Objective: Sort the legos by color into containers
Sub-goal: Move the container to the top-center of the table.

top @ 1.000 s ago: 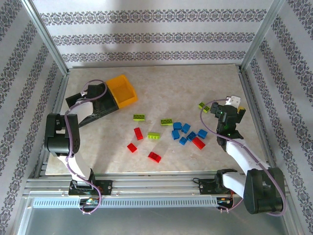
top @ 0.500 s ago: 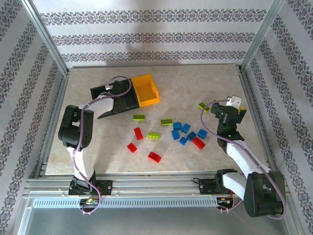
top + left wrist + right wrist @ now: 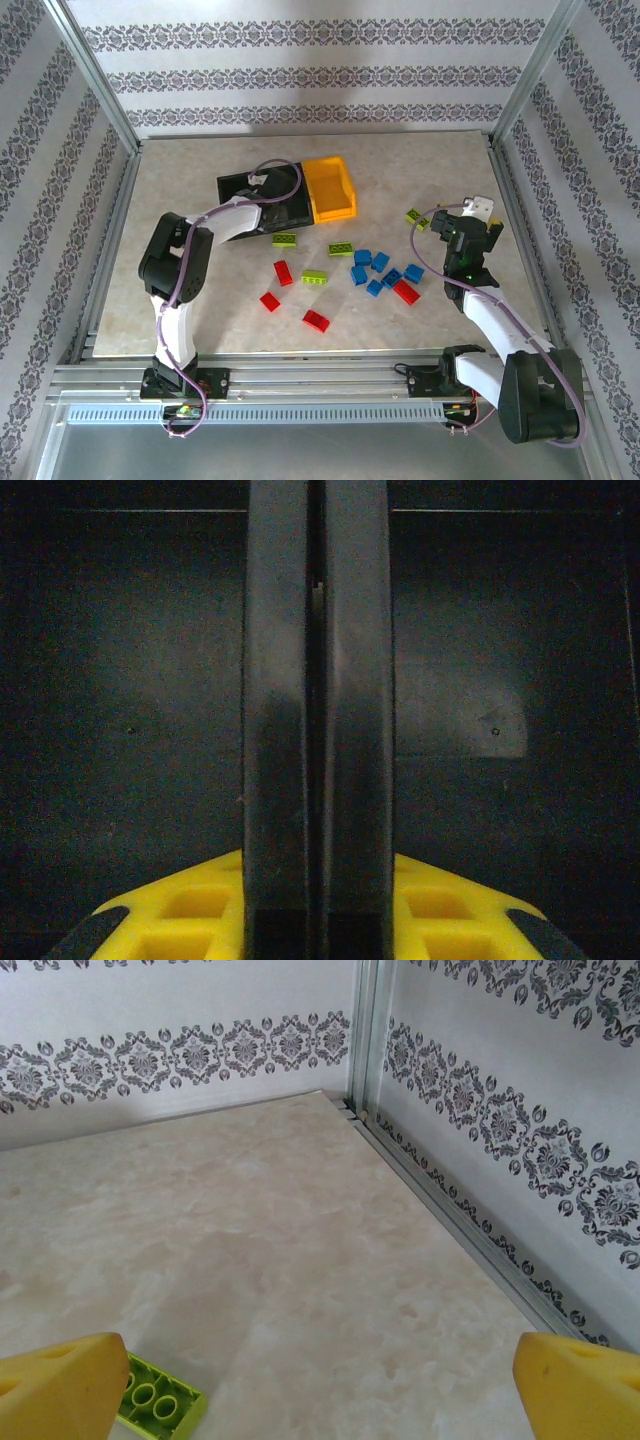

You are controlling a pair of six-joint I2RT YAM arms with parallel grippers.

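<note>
1. Left pincer (image 3: pixel 263 183): partly closed, yellow fingertips at the bottom of the wrist view. Clamped on the thin partition between the two black bins (image 3: pixel 238 192), with dark bin floor on either side of it.
2. Row of three joined open-topped plastic bins (image 3: pixel 300 205): long axis running left to right across the worktop, right end angled a little toward the far wall, open tops facing up. Black pair at the left, yellow-orange bin (image 3: pixel 328 186) at the right end. Set in the far half of the beige marbled worktop (image 3: pixel 440 170), left of centre.
3. Lime green studded plastic brick (image 3: pixel 285 239): just in front of the row's near side, long axis left to right.
4. Farther toward the near edge, loose on the worktop: two more lime bricks (image 3: pixel 341 248), four red bricks (image 3: pixel 283 272) spread apart, and a tight cluster of six blue bricks (image 3: pixel 380 270) right of centre.
5. Right pincer (image 3: pixel 320 1395): spread wide, yellow fingertips (image 3: pixel 60 1385) at the two lower corners of the wrist view, gripping nothing, bare worktop between them. Placed near the worktop's right edge, well apart from the bins.
6. Lime green brick (image 3: pixel 417 217): just left of the right pincer from above. In the wrist view, one lime brick beside the fingertip (image 3: pixel 155 1400), hollow underside up.
</note>
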